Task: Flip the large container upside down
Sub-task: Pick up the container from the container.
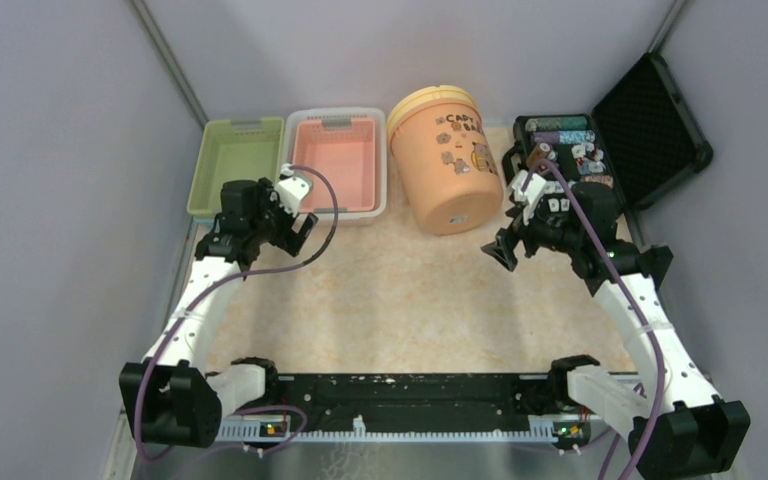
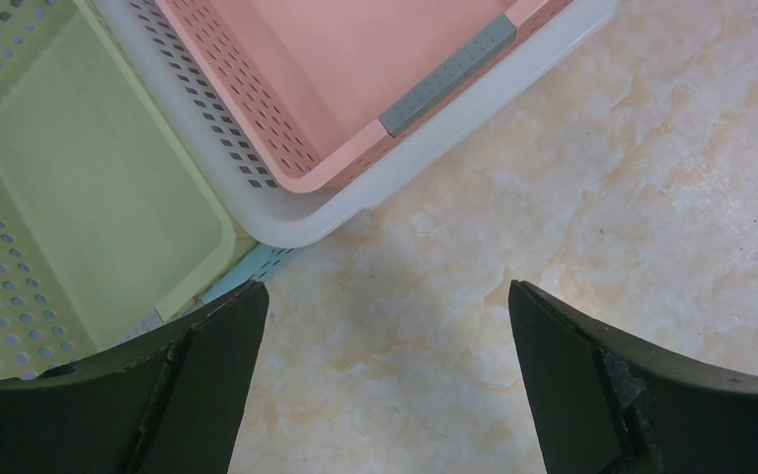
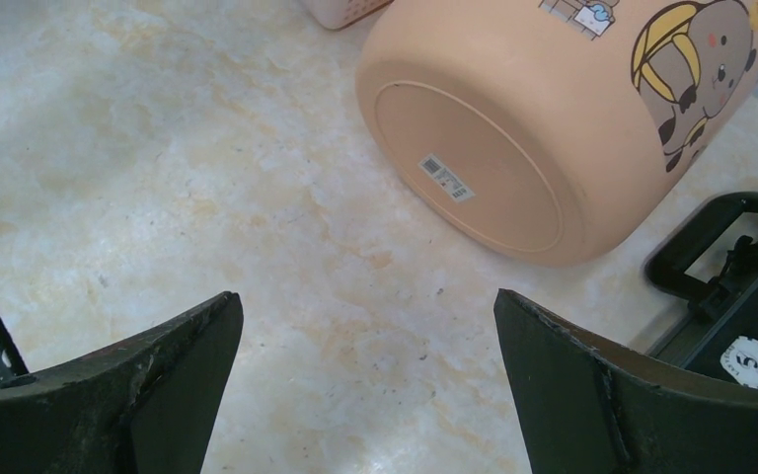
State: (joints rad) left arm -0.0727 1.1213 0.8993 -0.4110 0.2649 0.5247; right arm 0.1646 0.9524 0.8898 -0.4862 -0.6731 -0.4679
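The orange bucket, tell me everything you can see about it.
The orange bucket looks like smooth plastic, with a yellow rim and cartoon animal prints with lettering on its wall. It lies on its side on the table, rim toward the back, flat base with a small white label facing the arms. It sits between the pink basket and the black case. Nothing grips it.

Fixed camera looks down from behind the arms; close wrist views share its 12 o'clock large container (image 1: pixel 447 170) (right) and 11 o'clock pink basket (image 1: pixel 335 165) (left).
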